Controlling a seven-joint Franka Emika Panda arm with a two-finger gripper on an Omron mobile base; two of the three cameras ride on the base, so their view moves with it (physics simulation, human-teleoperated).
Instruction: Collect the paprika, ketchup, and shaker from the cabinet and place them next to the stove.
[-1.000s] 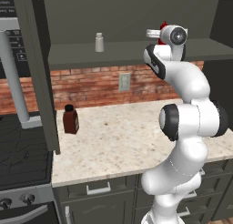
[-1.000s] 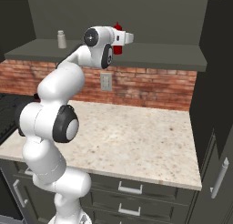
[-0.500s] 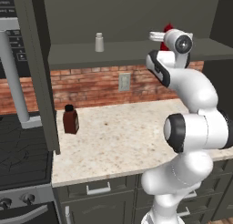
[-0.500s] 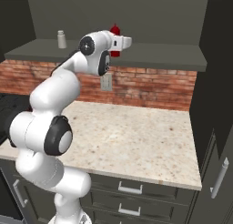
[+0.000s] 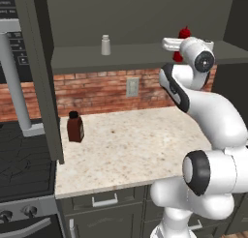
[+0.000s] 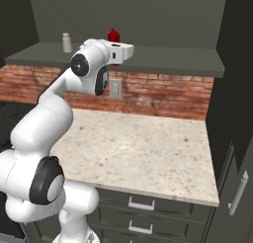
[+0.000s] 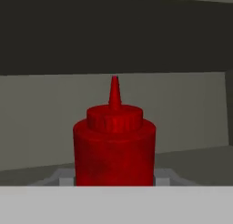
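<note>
the gripper [image 7: 114, 184] is clamped on the ketchup [image 7: 114, 148] at the cabinet [image 5: 145, 55] shelf; paprika [image 5: 75, 127] already sits on the counter [image 5: 131, 150]. next it likely carries the ketchup toward the stove [image 5: 24, 169].

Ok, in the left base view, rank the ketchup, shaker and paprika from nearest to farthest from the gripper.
1. ketchup: just in front of the cabinet shelf, right at the gripper.
2. shaker: same shelf, further left.
3. paprika: down on the counter, far left.
</note>
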